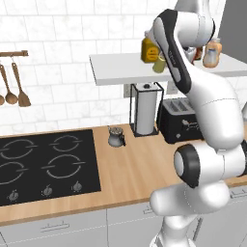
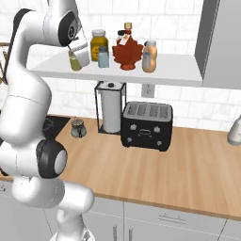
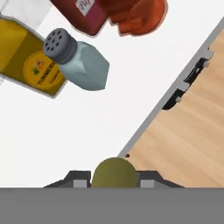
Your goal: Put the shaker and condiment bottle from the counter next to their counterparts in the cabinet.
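My gripper (image 2: 76,57) is shut on the small olive-yellow shaker (image 2: 75,62), holding it at the front left of the white cabinet shelf (image 2: 179,70), just above its surface. In the hand view the shaker (image 3: 114,172) sits between the fingertips, at the shelf's front edge (image 3: 87,127). The left base view shows the shaker (image 1: 158,65) below the wrist. The pale blue-grey shaker (image 3: 81,63) stands close behind it, beside the yellow jar (image 2: 99,44) and the red bottle (image 2: 127,52). The condiment bottle (image 2: 149,56) stands upright on the shelf, right of the red bottle.
Below the shelf, on the wooden counter (image 2: 188,174), stand a black toaster (image 2: 146,124), a paper towel holder (image 2: 111,113) and a small metal pot (image 1: 116,137). The black hob (image 1: 43,164) lies to the left. Wooden utensils (image 1: 12,87) hang on the wall.
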You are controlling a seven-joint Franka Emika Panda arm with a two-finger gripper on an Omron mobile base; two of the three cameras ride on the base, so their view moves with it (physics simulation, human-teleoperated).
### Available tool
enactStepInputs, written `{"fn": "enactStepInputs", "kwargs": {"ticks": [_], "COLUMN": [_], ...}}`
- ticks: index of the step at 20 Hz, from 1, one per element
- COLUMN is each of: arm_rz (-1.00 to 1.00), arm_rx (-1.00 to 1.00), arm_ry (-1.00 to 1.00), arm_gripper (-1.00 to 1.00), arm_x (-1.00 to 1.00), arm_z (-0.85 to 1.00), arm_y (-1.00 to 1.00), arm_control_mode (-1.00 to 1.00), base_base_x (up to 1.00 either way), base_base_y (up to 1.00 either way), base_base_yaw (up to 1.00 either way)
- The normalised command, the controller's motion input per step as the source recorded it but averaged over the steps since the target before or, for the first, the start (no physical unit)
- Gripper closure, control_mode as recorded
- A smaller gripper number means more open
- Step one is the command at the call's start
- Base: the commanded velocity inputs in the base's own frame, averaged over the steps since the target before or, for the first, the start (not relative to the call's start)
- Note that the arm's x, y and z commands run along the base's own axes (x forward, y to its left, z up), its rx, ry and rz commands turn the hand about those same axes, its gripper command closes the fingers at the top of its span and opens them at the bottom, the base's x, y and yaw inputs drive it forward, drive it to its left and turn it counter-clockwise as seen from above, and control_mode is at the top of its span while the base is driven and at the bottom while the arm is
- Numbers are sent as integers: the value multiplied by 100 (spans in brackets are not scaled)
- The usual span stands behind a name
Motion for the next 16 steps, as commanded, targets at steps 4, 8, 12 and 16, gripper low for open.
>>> {"fn": "enactStepInputs", "kwargs": {"ticks": [4, 8, 12, 16], "arm_rz": [3, 0, 1, 2], "arm_rx": [0, 0, -2, -7], "arm_ry": [0, -3, -2, 0], "arm_gripper": [100, 100, 100, 100], "arm_x": [10, 44, 20, 0], "arm_z": [0, 3, 0, -3], "arm_y": [11, -18, -4, 14], "arm_control_mode": [-100, -100, -100, -100], "base_base_x": [0, 0, 0, 0], "base_base_y": [0, 0, 0, 0], "base_base_yaw": [0, 0, 0, 0]}}
